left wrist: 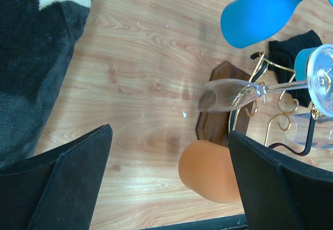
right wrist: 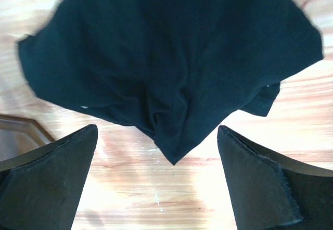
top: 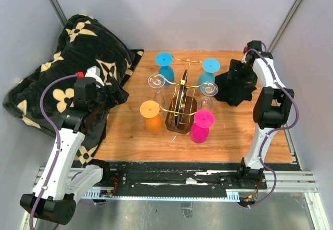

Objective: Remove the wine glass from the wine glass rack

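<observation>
The wine glass rack (top: 180,116), gold wire on a dark brown base, stands mid-table. Several glasses hang on it upside down: two blue (top: 165,66) (top: 209,72), two clear (top: 156,81) (top: 206,103), one orange (top: 151,113), one pink (top: 201,126). My left gripper (top: 117,96) is open and empty at the blanket's edge, left of the rack. In the left wrist view (left wrist: 169,180) the orange glass (left wrist: 208,170) lies just inside the right finger (left wrist: 276,183), untouched, with a clear glass (left wrist: 223,94) and the rack base (left wrist: 214,122) beyond. My right gripper (top: 235,79) is open and empty above a black cloth (right wrist: 171,53).
A black blanket with cream flowers (top: 62,79) is heaped at the left and overlaps the wooden table (top: 130,136). The black cloth (top: 237,92) lies right of the rack. Grey walls close in on both sides. The rack base corner (right wrist: 18,131) shows in the right wrist view.
</observation>
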`<action>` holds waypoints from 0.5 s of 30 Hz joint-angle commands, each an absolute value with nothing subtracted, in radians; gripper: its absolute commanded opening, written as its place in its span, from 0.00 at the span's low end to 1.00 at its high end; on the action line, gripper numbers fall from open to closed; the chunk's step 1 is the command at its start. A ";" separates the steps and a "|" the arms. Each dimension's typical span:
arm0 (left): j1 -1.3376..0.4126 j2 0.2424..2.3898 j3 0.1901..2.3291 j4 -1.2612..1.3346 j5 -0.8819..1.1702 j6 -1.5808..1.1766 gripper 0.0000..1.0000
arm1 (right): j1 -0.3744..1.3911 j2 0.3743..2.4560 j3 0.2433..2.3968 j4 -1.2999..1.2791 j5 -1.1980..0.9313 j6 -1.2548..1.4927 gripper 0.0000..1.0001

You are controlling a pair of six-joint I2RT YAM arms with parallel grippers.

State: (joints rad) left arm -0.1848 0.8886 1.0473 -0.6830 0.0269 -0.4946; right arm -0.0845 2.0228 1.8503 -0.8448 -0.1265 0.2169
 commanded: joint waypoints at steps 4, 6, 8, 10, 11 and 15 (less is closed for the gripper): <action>-0.189 0.876 1.042 -0.655 0.035 -0.491 1.00 | -0.021 2.088 1.787 -0.899 -0.126 0.159 0.98; -0.189 0.882 1.037 -0.648 0.043 -0.491 1.00 | 0.006 2.118 1.796 -0.896 -0.156 0.146 0.99; -0.189 0.890 1.032 -0.644 0.048 -0.486 1.00 | 0.014 2.167 1.830 -0.906 -0.164 0.164 0.99; -0.189 0.897 1.035 -0.652 0.044 -0.476 1.00 | 0.009 2.224 1.890 -0.931 -0.137 0.191 0.98; -0.189 0.897 1.038 -0.660 0.040 -0.469 1.00 | 0.006 2.256 1.931 -0.952 -0.107 0.207 0.99; -0.189 0.893 1.039 -0.662 0.013 -0.450 1.00 | -0.039 2.394 2.124 -1.057 -0.038 0.242 0.98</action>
